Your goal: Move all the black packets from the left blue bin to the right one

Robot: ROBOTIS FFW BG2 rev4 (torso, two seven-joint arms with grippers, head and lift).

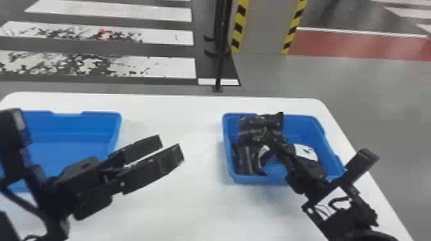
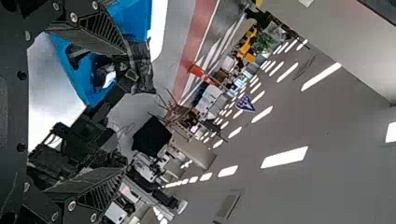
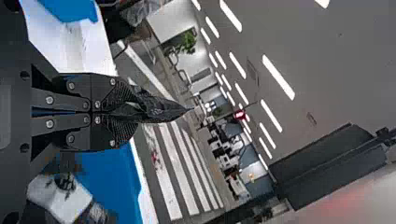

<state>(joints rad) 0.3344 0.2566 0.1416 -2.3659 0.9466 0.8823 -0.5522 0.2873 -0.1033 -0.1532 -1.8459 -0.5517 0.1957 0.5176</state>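
Note:
Over the right blue bin (image 1: 320, 131), my right gripper (image 1: 272, 143) is at a black packet (image 1: 261, 123). The right wrist view has my right gripper (image 3: 125, 112) shut on that black packet (image 3: 161, 109), which sticks out past the fingertips. Other black packets (image 1: 248, 160) lie at the left side of the right bin, and a white patch (image 1: 305, 152) shows beside the right gripper. My left gripper (image 1: 168, 146) hangs open above the table, right of the left blue bin (image 1: 96, 128), whose visible floor is bare. Its fingers stand wide apart in the left wrist view, where the left gripper (image 2: 122, 109) holds nothing.
Both bins stand on a white table (image 1: 198, 198), with a stretch of tabletop between them. A dark upright pole (image 1: 219, 64) rises beyond the table's far edge. The left forearm covers part of the left bin, and the right forearm crosses the right bin's near rim.

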